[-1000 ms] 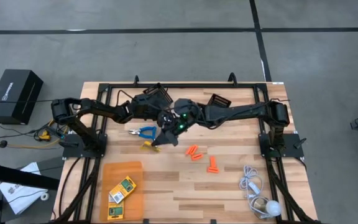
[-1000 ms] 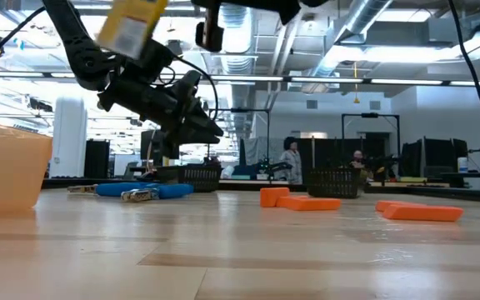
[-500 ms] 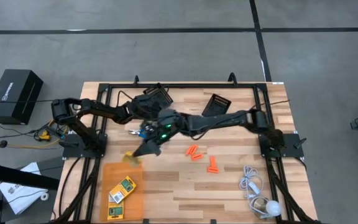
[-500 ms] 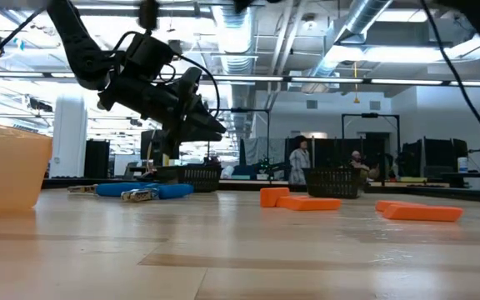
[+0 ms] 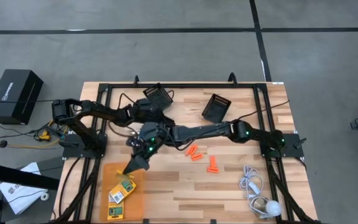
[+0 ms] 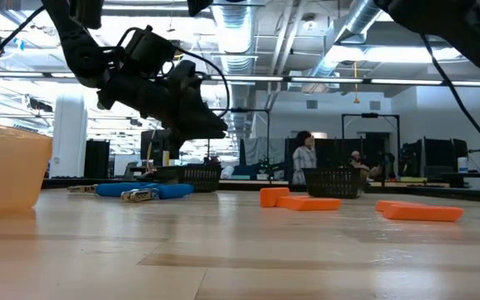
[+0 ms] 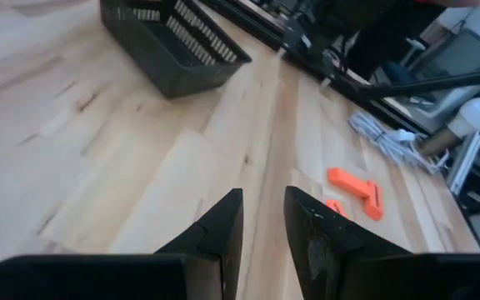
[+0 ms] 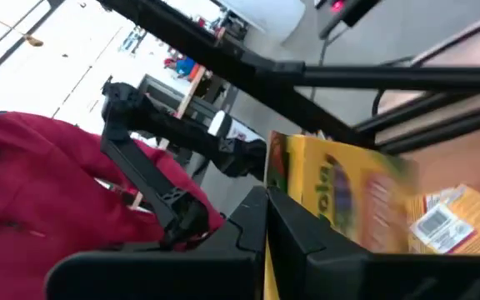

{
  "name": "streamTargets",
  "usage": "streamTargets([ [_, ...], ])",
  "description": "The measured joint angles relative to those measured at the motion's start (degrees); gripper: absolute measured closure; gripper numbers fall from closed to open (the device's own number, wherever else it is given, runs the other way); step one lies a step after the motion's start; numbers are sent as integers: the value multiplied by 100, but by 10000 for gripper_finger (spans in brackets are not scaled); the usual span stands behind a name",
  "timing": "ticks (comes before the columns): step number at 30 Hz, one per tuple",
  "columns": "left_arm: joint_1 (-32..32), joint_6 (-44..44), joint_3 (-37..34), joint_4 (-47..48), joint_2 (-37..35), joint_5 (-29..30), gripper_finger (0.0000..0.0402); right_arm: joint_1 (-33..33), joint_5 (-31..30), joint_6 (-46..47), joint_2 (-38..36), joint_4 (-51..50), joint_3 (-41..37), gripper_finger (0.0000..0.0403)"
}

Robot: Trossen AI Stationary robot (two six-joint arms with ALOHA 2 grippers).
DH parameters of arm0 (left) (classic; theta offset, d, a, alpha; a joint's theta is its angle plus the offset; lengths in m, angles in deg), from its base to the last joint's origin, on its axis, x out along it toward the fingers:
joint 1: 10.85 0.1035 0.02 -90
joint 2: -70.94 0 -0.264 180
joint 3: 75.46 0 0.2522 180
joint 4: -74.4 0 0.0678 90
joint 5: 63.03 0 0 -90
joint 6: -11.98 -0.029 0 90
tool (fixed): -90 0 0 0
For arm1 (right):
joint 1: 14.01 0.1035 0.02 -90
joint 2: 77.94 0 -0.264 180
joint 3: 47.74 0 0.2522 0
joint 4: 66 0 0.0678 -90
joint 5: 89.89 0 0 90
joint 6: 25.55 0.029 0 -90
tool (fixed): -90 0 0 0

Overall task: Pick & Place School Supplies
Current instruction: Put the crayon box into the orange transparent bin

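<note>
While the right gripper [image 5: 131, 169] pinched a crayon box [image 8: 340, 200] by a thin flap or edge over the tray [image 5: 107, 171], probably light and crushable, the left gripper [image 7: 263, 218] hung part-open, empty.

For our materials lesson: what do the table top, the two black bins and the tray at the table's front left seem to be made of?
Table top: pale wood, smooth, with visible plank seams and grain. Black bins: probably molded plastic, matte; the left wrist view shows an open grid wall. Orange tray: likely plastic, translucent, since in the low view light glows through its wall.

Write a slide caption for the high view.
Right gripper, shut on a crayon box, reaches across over the orange tray; left gripper waits near the black bin.
</note>
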Motion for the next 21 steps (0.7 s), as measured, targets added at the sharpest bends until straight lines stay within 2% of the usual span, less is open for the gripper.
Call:
streamTargets([
  [21,109,-97,0,-117,0,49,316,99,-162,15,118,186,0,402],
])
